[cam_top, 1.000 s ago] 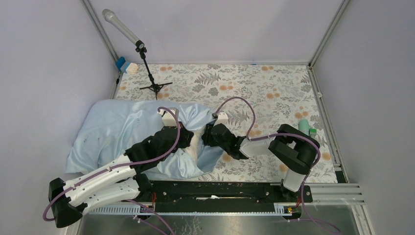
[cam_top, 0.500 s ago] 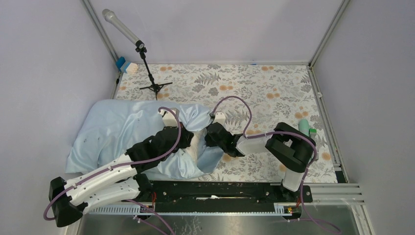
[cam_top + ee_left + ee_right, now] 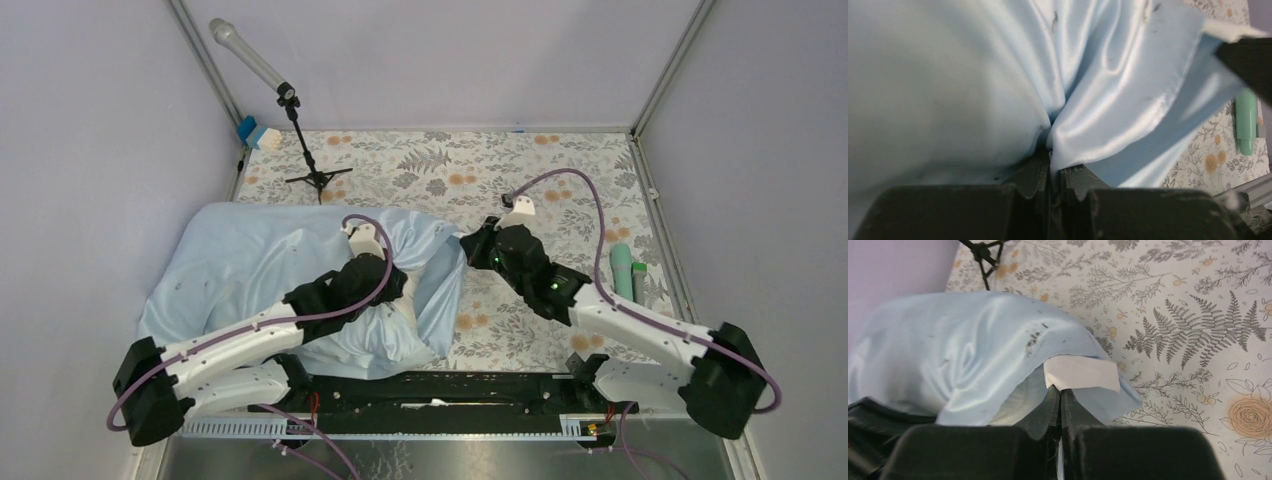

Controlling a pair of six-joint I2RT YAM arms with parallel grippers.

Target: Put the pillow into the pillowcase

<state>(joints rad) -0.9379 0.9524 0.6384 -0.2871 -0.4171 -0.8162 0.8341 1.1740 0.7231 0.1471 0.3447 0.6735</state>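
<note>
Blue cloth fills the 9 o'clock side of the desk (image 3: 560, 180). That is the pillowcase (image 3: 240, 270), puffy and full of wrinkles. The pillow (image 3: 402, 303) is mostly inside it. Only a small white bit peeks out at the open end, near 5 o'clock of the case. The left claw (image 3: 1050, 175) is pinched tight on a fold of the pillowcase. The right claw (image 3: 1060, 402) is pinched tight too. It holds the hem of the case by its white tag (image 3: 1082, 373), at the 3 o'clock edge. A green tube (image 3: 622, 268) lies at 3 o'clock on the desk, well apart.
</note>
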